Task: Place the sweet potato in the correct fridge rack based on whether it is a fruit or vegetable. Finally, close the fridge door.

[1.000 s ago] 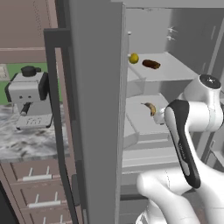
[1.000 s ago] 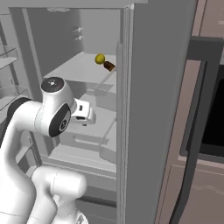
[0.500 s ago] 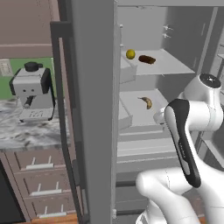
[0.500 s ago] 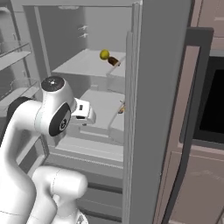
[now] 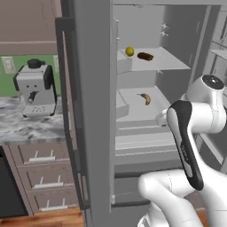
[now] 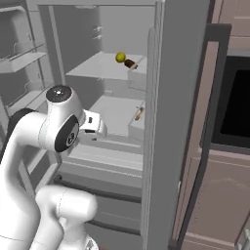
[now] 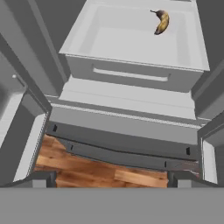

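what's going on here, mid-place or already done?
The sweet potato already lies on the upper fridge rack, beside a round yellow fruit. A banana sits on the shelf below. The gripper is open and holds nothing, pointing down at the fridge's lower part and the wooden floor. The fridge door is open, so closing it is what remains.
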{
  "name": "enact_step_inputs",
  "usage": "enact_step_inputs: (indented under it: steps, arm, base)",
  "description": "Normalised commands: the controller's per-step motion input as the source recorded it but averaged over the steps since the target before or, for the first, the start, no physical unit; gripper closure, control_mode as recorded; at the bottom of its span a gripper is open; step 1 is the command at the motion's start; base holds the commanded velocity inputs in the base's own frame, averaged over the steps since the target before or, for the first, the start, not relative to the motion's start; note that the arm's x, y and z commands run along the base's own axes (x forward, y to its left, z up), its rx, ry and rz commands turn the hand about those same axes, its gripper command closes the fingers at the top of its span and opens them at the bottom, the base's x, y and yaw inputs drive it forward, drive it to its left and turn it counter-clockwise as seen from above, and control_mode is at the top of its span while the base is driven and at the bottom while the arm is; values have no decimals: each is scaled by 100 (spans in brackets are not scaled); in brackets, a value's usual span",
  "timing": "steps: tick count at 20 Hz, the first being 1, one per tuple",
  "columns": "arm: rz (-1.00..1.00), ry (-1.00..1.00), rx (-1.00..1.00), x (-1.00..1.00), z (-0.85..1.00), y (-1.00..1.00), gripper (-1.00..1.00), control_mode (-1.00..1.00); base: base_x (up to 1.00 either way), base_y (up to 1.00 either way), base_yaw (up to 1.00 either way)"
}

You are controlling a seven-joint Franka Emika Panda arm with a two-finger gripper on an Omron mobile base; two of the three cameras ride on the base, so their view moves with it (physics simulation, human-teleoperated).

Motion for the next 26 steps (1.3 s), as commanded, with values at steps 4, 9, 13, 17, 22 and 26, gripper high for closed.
enact_step_inputs:
  steps: [4, 9, 13, 17, 22, 26]
  arm:
    - [0, 0, 0, 0, 0, 0, -100, 100]
    - [0, 0, 0, 0, 0, 0, -100, 100]
    - [0, 0, 0, 0, 0, 0, -100, 100]
    - [0, 0, 0, 0, 0, 0, -100, 100]
    - [0, 0, 0, 0, 0, 0, -100, 100]
    - [0, 0, 0, 0, 0, 0, -100, 100]
  base:
    - [-47, -2, -2]
    - [-42, -6, -7]
    - [-19, -5, -16]
    - [-26, -3, -12]
    - [-37, -11, -4]
    - [-45, -18, -1]
